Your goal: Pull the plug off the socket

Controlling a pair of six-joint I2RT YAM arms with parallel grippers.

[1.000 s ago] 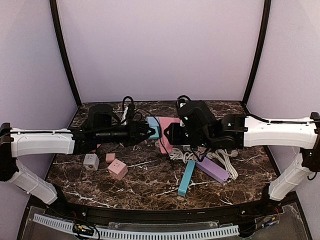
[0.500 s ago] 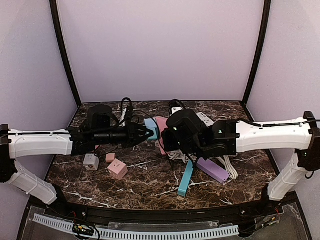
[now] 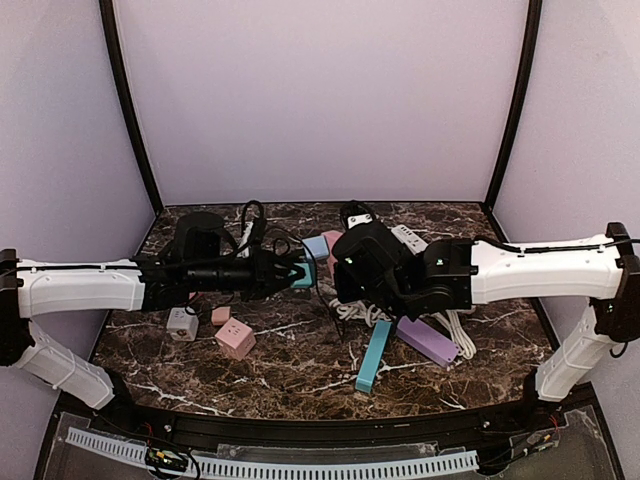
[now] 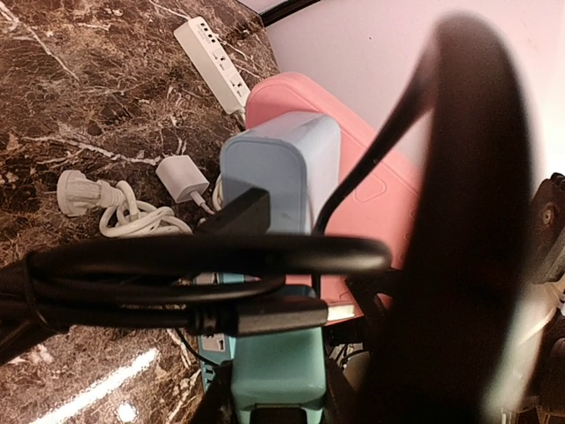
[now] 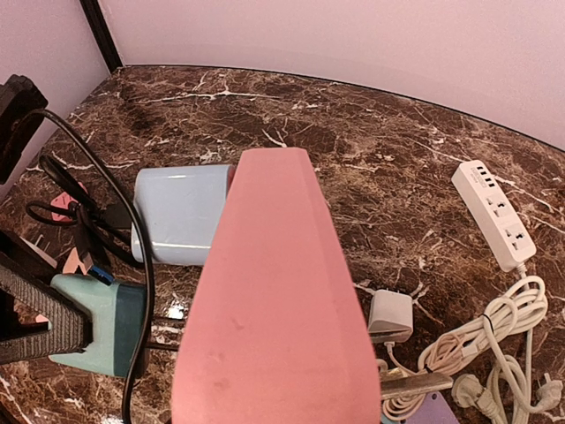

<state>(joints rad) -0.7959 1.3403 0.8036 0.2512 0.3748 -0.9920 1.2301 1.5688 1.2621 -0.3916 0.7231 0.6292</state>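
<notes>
The left claw clamps a teal block. Just beyond its tip is a light-blue block, against the pink strip gripped by the right claw. A pink cube lies nearer, well apart.

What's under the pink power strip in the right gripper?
Past the edge of the pink power strip, a white charger and coiled white cable lie on the marble table. The table directly beneath is hidden by the strip itself.

Top camera: high behind my arm bases, looking down over the whole bench.
Left wrist camera: very close, facing the pink socket strip.
Right wrist camera: close, sighting along that strip.
All three share the white power strip.
</notes>
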